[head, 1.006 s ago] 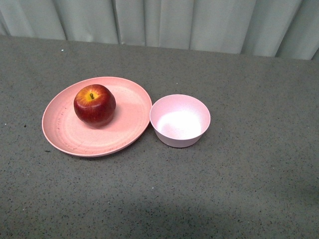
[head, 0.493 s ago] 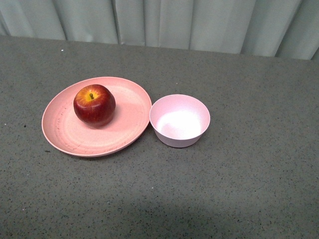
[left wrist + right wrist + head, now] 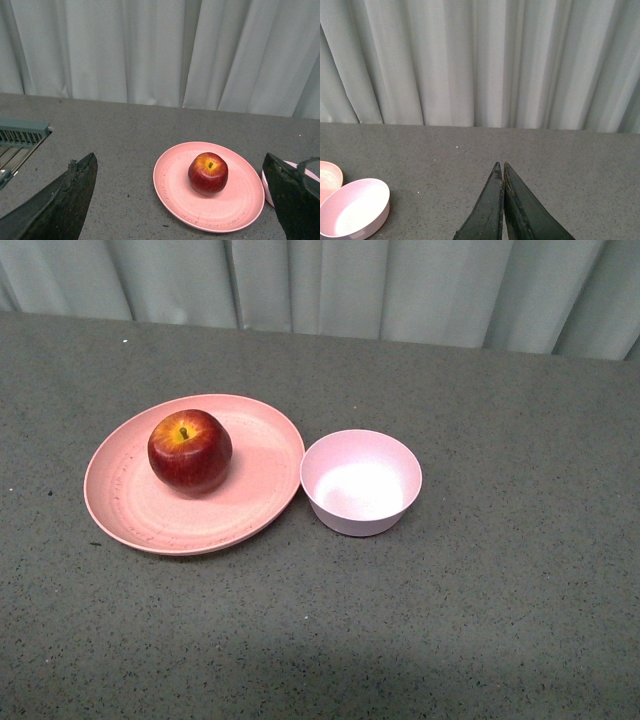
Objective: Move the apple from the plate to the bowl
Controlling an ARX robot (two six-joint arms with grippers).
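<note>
The dark-red apple (image 3: pixel 190 451) sits upright on the salmon-pink plate (image 3: pixel 135 515), near its middle. The pale pink bowl (image 3: pixel 361 482) stands empty, just right of the plate and nearly touching it. Neither arm shows in the front view. In the left wrist view my left gripper (image 3: pixel 180 162) is open, its jaws spread wide either side of the plate (image 3: pixel 175 185) and apple (image 3: pixel 208 173), still short of them. In the right wrist view my right gripper (image 3: pixel 500 165) is shut and empty, with the bowl (image 3: pixel 354 208) off to its side.
Everything stands on a grey speckled tabletop (image 3: pixel 480 620) with a pale curtain (image 3: pixel 350 285) along its far edge. A grey slatted rack (image 3: pixel 17 137) shows at the edge of the left wrist view.
</note>
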